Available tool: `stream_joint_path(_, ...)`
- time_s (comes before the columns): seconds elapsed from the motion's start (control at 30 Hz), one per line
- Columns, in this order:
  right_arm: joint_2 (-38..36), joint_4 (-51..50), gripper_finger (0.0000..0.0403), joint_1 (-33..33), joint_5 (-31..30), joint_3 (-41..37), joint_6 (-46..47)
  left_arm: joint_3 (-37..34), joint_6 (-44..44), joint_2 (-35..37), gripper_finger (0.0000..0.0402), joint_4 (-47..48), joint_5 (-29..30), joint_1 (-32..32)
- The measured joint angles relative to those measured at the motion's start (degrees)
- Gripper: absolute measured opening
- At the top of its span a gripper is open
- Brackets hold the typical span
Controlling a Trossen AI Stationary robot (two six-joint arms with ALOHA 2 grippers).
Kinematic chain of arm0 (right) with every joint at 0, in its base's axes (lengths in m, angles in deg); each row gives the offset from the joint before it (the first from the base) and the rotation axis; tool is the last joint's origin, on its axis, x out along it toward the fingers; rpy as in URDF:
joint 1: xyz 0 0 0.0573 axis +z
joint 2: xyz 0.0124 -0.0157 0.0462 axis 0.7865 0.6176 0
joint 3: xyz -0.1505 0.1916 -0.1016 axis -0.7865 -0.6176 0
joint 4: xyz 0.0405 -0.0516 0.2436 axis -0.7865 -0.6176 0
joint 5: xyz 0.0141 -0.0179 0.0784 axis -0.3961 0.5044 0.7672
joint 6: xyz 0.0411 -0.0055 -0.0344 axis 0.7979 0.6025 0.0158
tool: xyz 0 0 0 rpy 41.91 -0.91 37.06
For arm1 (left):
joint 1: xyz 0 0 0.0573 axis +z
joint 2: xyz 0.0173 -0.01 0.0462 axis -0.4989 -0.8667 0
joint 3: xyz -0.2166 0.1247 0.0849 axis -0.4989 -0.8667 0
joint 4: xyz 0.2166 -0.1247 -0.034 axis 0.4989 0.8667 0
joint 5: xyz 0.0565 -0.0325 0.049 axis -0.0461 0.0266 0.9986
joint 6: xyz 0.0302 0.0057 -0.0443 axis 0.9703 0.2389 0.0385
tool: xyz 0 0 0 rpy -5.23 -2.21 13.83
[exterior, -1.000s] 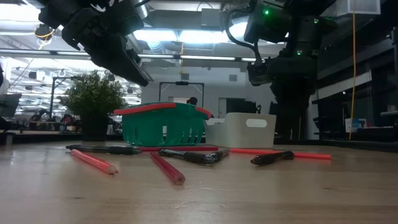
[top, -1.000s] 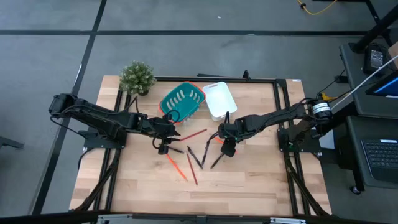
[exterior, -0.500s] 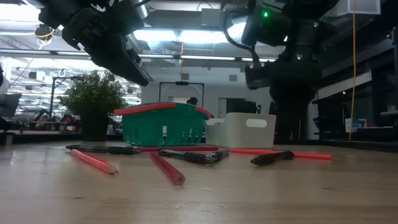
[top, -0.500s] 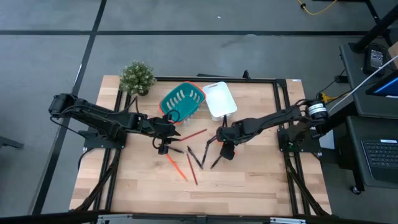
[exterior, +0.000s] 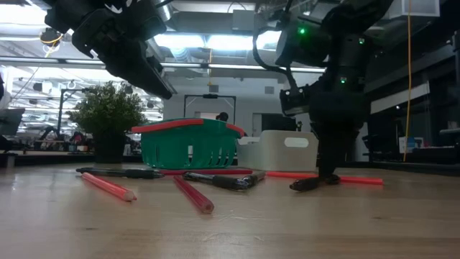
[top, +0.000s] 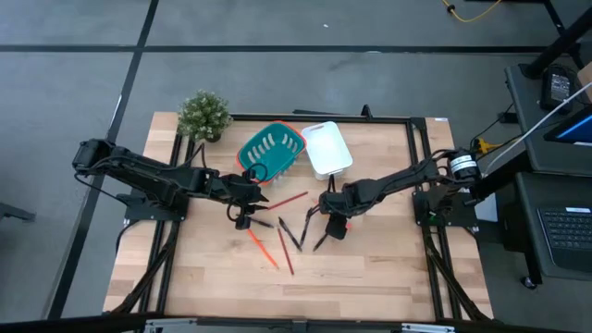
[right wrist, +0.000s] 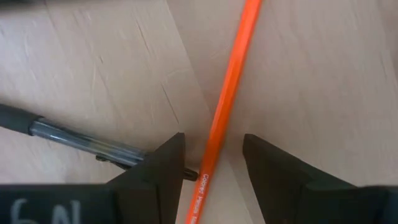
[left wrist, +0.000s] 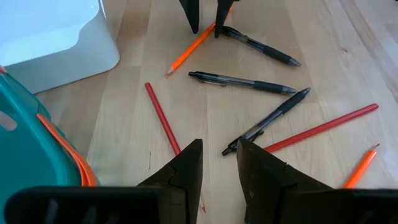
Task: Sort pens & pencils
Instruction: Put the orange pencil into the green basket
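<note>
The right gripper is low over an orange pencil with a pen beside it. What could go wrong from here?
1. The right gripper stands open around the orange pencil, but a black pen ends right at one finger; closing might catch both, or push the pen away.
2. The fingers are already near the table, so a deeper descent may jam them against the wood.
3. The left gripper hovers open close by; the arms could meet.

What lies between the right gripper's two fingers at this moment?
In the right wrist view, an orange pencil runs through the gap of the open right gripper, over bare table wood. A black pen runs under one finger, its end poking into the gap.
</note>
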Motion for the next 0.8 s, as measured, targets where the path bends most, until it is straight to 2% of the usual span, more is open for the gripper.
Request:
stream_joint_path(0.37, 0.21, 0.12, 0.0162, -0.03, 0.12, -0.09, 0.01, 0.0, 0.04, 0.0, 0.0094, 0.05, -0.01, 0.01)
stream_joint_path(0.8, 0.26, 0.0, 0.0079, -0.09, 0.2, -0.2, 0.0, 0.0, 0.04, 0.0, 0.0094, 0.14, -0.02, 0.01)
